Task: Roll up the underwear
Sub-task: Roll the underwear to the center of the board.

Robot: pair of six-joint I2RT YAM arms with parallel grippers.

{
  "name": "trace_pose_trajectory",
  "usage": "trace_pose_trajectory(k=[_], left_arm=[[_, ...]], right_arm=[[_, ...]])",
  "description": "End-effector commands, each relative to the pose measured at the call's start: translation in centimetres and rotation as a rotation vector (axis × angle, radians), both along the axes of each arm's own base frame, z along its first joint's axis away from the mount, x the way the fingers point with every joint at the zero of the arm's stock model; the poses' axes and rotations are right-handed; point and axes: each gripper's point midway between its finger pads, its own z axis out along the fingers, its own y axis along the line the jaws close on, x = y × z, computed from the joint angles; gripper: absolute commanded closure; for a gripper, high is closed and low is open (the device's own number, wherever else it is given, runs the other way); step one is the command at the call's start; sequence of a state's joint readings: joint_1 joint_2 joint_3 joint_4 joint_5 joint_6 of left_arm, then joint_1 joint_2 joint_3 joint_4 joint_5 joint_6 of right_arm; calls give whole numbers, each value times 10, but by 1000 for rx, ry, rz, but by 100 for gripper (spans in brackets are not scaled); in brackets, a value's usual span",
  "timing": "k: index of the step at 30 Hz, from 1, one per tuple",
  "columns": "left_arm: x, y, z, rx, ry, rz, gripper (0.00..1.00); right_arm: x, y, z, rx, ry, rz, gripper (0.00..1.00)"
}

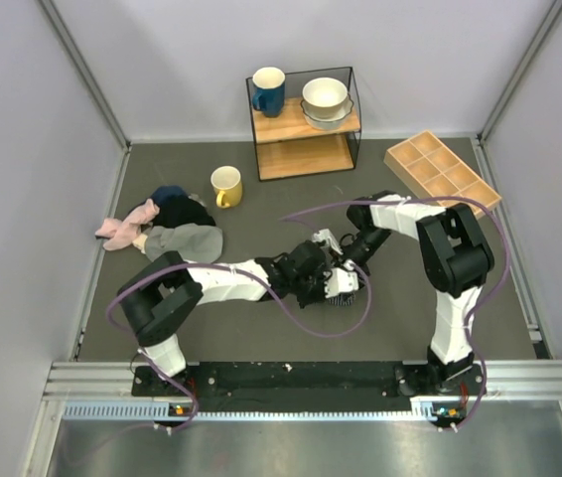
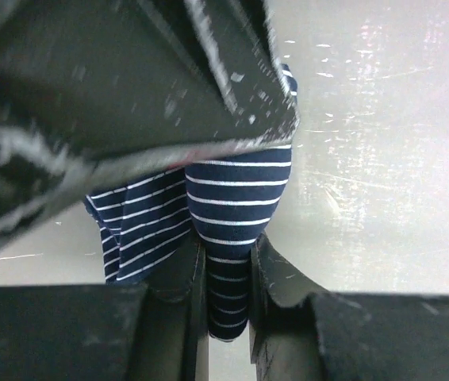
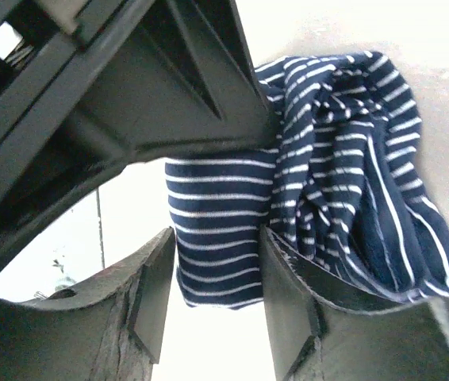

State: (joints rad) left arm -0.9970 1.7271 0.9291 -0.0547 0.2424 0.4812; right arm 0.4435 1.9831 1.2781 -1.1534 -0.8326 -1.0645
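The underwear [image 2: 236, 198], navy blue with thin white stripes, hangs bunched between my two grippers at the table's middle. In the top view only a dark bit of it [image 1: 343, 300] shows under the gripper heads. My left gripper [image 2: 228, 305] is shut on a narrow fold of it. My right gripper [image 3: 216, 262] is partly open around another fold of the underwear [image 3: 351, 159], whose rest bunches to its right. In the top view the left gripper [image 1: 323, 281] and right gripper [image 1: 349, 260] sit tip to tip. The waistband and red tag are hidden.
A pile with a pink cloth [image 1: 120, 230], a grey cloth [image 1: 188, 242] and a dark cloth [image 1: 182, 210] lies at the left. A yellow mug [image 1: 226, 186] stands behind it. A shelf [image 1: 306, 124] with a blue mug and bowls is at the back, a wooden divided tray [image 1: 442, 171] at the right.
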Motion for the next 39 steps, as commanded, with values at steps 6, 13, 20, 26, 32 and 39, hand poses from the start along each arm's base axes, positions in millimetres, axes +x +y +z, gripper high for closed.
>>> trace_pose_trajectory(k=[6, 13, 20, 26, 32, 39], left_arm=[[-17, 19, -18, -46, 495, 36, 98], [-16, 29, -39, 9, 704, 91, 98], [-6, 30, -40, -6, 762, 142, 97], [1, 33, -43, -11, 781, 179, 96], [6, 32, -46, -8, 793, 200, 96], [11, 31, -46, -15, 788, 214, 96]], right_arm=[[31, -26, 45, 90, -183, -115, 41], [39, -27, 47, 112, -270, -143, 35], [48, -17, 41, 137, -188, -250, 30], [61, -6, 31, 105, -110, -312, 27], [64, 6, 5, -32, -124, -284, 23], [54, 17, -10, -100, -97, -253, 24]])
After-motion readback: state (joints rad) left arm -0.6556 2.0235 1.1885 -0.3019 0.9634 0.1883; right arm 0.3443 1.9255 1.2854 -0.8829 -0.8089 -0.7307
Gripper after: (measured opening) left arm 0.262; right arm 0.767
